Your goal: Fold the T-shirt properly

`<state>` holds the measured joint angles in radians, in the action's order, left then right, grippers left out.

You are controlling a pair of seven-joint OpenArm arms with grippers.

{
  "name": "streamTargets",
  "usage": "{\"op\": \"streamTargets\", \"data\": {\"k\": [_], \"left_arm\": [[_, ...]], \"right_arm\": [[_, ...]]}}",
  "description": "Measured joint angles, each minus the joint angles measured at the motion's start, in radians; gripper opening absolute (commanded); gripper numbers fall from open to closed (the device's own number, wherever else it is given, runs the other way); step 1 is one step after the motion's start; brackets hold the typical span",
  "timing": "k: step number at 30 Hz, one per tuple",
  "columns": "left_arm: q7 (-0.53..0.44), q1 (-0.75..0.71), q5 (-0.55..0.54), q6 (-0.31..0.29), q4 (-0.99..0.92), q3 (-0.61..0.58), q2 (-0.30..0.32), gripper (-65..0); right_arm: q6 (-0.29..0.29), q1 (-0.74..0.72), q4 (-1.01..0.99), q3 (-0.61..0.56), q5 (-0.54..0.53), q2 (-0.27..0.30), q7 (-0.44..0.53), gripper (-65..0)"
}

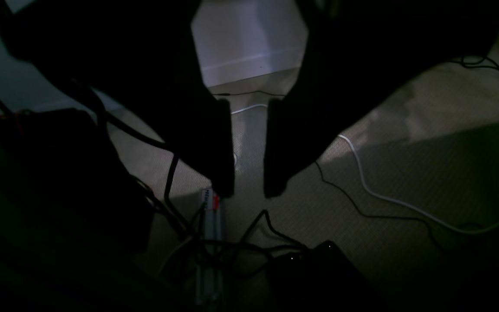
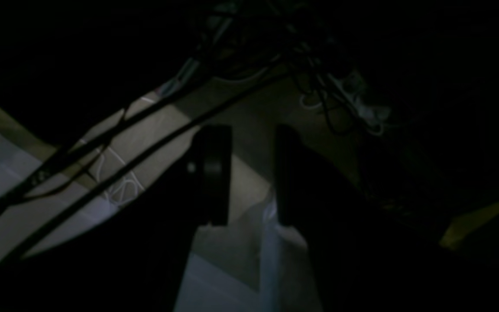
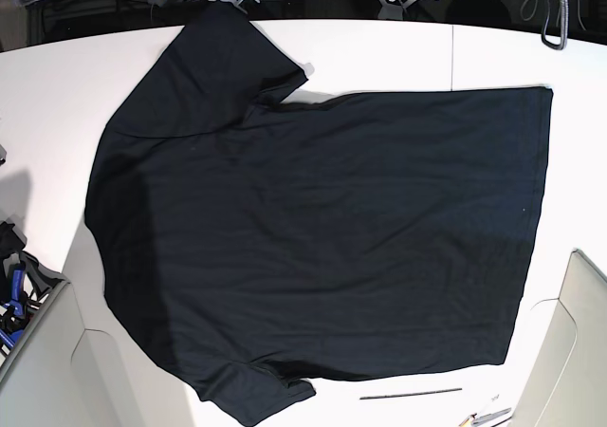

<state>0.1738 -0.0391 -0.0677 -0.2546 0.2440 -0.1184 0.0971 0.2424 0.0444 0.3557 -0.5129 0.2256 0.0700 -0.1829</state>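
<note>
The left gripper hangs with its two dark fingers apart and nothing between them. Its wrist view looks past them to a beige carpeted floor, where a white cable and thin black cables trail, with a pale wall beyond. The right gripper likewise has its fingers parted around empty air; its view is very dim, showing floor, slanting black cables and a tangle of wires farther off. Neither wrist view shows any cloth, and both grippers appear only at the top edge of the base view, so both seem parked away from the work surface.

In the base view the T-shirt lies spread flat on a white table, covering most of it. Its hem runs down the right side; one sleeve points to the far left corner and the other reaches the near edge. A thin dark rod lies on the table just near of the shirt.

No fold looks begun. The risks ahead appear to be these: the far sleeve lies at the table's far edge, so a pull there could drag cloth off the table; a pinch in the soft fabric may catch both layers or only one, giving a crooked fold; and the black fabric offers little contrast for judging edges.
</note>
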Motion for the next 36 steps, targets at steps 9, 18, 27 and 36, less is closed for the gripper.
{"op": "streamTargets", "data": {"k": [9, 18, 27, 36], "left_arm": [[-0.013, 0.000, 0.072, 0.000, 0.001, 0.000, -0.001, -48.6], [-0.040, -0.035, 0.242, 0.000, 0.003, 0.000, -0.003, -48.6], [-0.068, -0.087, 0.266, 0.000, 0.010, 0.000, 0.003, -48.6], [-0.067, -0.186, 0.261, -0.022, 0.146, 0.000, 0.006, -48.6]], "right_arm": [[0.000, 0.000, 0.037, 0.000, 0.000, 0.002, -0.002, -47.4], [0.000, 0.002, 0.037, 0.000, 0.000, 0.002, -0.002, -47.4], [0.000, 0.002, 0.037, 0.000, 0.000, 0.002, -0.002, -47.4], [0.000, 0.020, 0.038, 0.000, 0.000, 0.002, -0.001, -47.4]]}}
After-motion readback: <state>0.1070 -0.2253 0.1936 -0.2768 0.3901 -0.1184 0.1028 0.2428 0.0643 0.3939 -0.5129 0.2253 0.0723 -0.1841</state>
